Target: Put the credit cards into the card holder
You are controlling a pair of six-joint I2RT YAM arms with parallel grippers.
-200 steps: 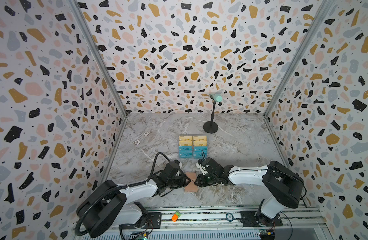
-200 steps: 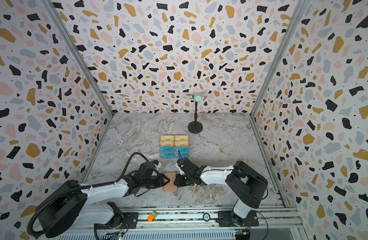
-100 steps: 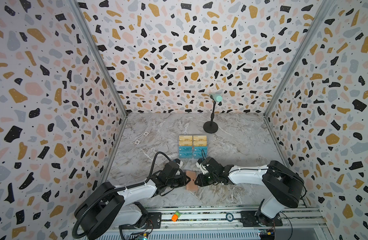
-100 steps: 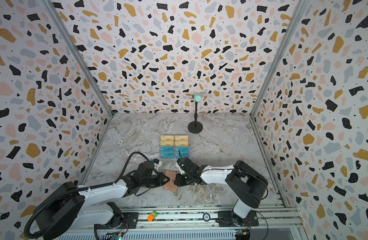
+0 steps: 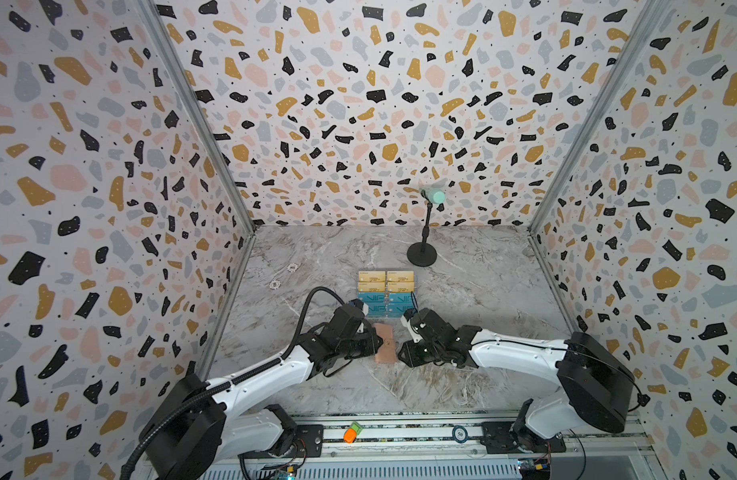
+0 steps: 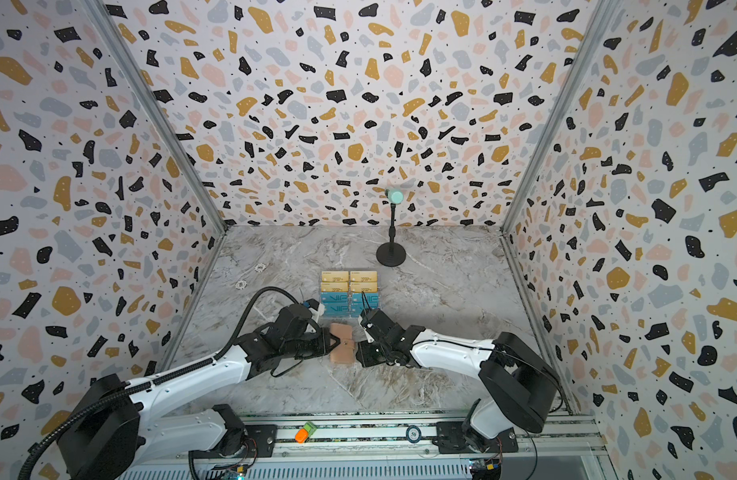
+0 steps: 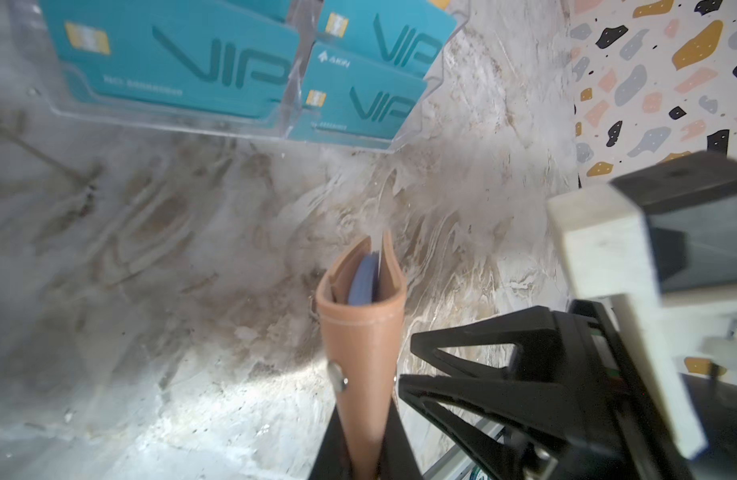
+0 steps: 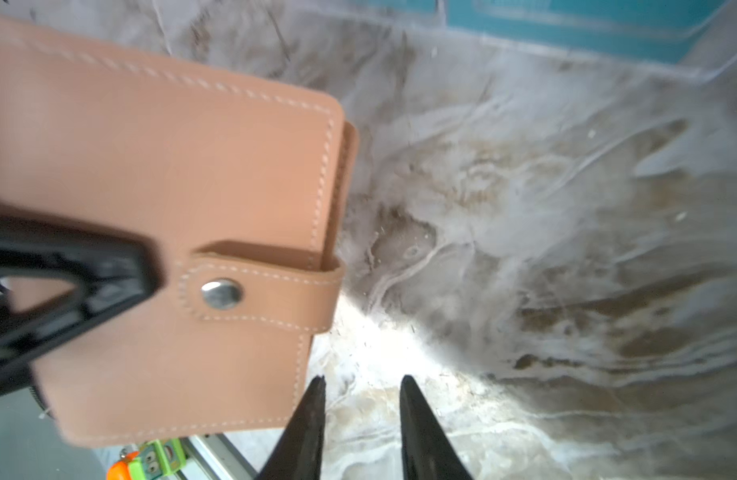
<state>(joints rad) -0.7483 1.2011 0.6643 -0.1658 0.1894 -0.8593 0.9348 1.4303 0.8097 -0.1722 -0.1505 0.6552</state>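
Observation:
The salmon-pink card holder (image 5: 385, 344) (image 6: 341, 343) is near the table's front middle, closed, with its strap snapped over a round button (image 8: 221, 293). My left gripper (image 7: 366, 432) is shut on the card holder (image 7: 360, 332) from the left, one black finger (image 8: 67, 274) lying across its cover. My right gripper (image 8: 362, 380) stands open just right of the card holder (image 8: 171, 178), with nothing between its fingers. Teal VIP credit cards (image 7: 184, 62) (image 5: 384, 306) and gold ones (image 5: 385, 281) stand in a clear tiered rack (image 7: 163, 120) behind the holder.
A black stand with a mint-green head (image 5: 422, 252) is behind the rack. Two small pale rings (image 5: 275, 284) lie at the back left. An orange-and-green object (image 5: 352, 432) and a round token (image 5: 459, 434) sit on the front rail. Patterned walls enclose three sides.
My left gripper has shut on the card holder and shifted it slightly towards the rack. My right gripper's jaws have widened and now stand beside the holder.

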